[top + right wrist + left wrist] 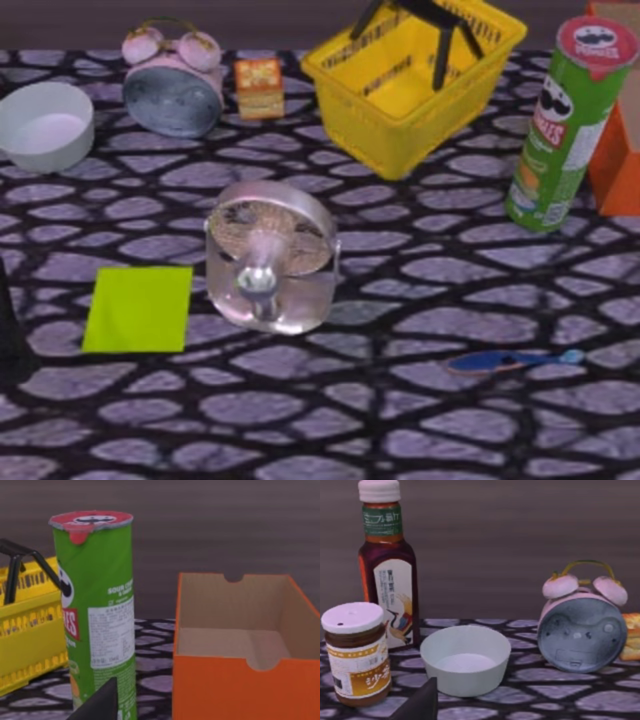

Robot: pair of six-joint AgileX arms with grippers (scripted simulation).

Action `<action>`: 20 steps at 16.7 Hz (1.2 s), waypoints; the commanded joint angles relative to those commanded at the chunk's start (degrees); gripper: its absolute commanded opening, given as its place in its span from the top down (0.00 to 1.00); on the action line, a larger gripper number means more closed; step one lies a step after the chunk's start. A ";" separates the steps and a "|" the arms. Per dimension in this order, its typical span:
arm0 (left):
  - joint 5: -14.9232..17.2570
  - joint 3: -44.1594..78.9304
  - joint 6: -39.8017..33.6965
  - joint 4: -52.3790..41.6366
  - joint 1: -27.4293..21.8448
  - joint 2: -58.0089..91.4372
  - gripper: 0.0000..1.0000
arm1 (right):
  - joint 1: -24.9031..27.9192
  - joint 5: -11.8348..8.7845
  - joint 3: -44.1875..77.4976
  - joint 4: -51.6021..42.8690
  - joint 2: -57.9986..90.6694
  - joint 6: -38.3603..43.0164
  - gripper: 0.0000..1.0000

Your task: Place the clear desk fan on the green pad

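Table [420, 420] bare between (apparently) fan [270, 255], pad [138, 308]

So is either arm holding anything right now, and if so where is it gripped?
Nothing is held. The fan stands free on the table beside the green pad, with no tool near it in the top view. Each wrist view shows only a dark tool tip, touching nothing.

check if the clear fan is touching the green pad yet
Apart. The top view shows a strip of patterned table between the clear desk fan and the right edge of the green pad.
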 joint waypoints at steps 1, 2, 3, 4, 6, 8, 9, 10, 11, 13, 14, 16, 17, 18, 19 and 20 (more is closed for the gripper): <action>0.00 0.00 0.00 0.00 0.00 0.00 0.00 | 0.00 0.00 0.00 0.00 0.00 0.00 0.00; 0.00 0.00 0.00 0.00 0.00 0.00 0.00 | 0.00 0.00 0.00 0.00 0.00 0.00 0.00; 0.02 0.36 0.33 -0.50 -0.17 0.54 0.00 | 0.00 0.00 0.00 0.00 0.00 0.00 0.00; 0.07 1.11 1.00 -1.50 -0.51 1.64 0.00 | 0.00 0.00 0.00 0.00 0.00 0.00 0.00; 0.18 3.88 3.27 -4.91 -1.64 5.51 0.00 | 0.00 0.00 0.00 0.00 0.00 0.00 0.00; 0.31 8.54 6.71 -10.01 -3.32 11.53 0.00 | 0.00 0.00 0.00 0.00 0.00 0.00 0.00; 0.39 11.49 8.74 -12.97 -4.30 15.10 0.00 | 0.00 0.00 0.00 0.00 0.00 0.00 0.00; 0.47 14.83 10.94 -16.14 -5.36 18.98 0.00 | 0.00 0.00 0.00 0.00 0.00 0.00 0.00; 0.57 18.55 13.29 -19.46 -6.49 23.13 0.00 | 0.00 0.00 0.00 0.00 0.00 0.00 0.00; 0.80 27.21 18.40 -26.46 -8.94 32.11 0.00 | 0.00 0.00 0.00 0.00 0.00 0.00 0.00; 0.93 32.05 21.11 -30.03 -10.22 36.83 0.00 | 0.00 0.00 0.00 0.00 0.00 0.00 0.00; 1.22 42.55 26.72 -37.20 -12.86 46.59 0.00 | 0.00 0.00 0.00 0.00 0.00 0.00 0.00; 1.37 48.15 29.61 -40.76 -14.19 51.60 0.00 | 0.00 0.00 0.00 0.00 0.00 0.00 0.00; 1.51 53.94 32.52 -44.28 -15.51 56.68 0.00 | 0.00 0.00 0.00 0.00 0.00 0.00 0.00; 1.64 59.81 35.45 -47.75 -16.82 61.80 0.00 | 0.00 0.00 0.00 0.00 0.00 0.00 0.00; 1.76 65.71 38.37 -51.17 -18.11 66.94 0.00 | 0.00 0.00 0.00 0.00 0.00 0.00 0.00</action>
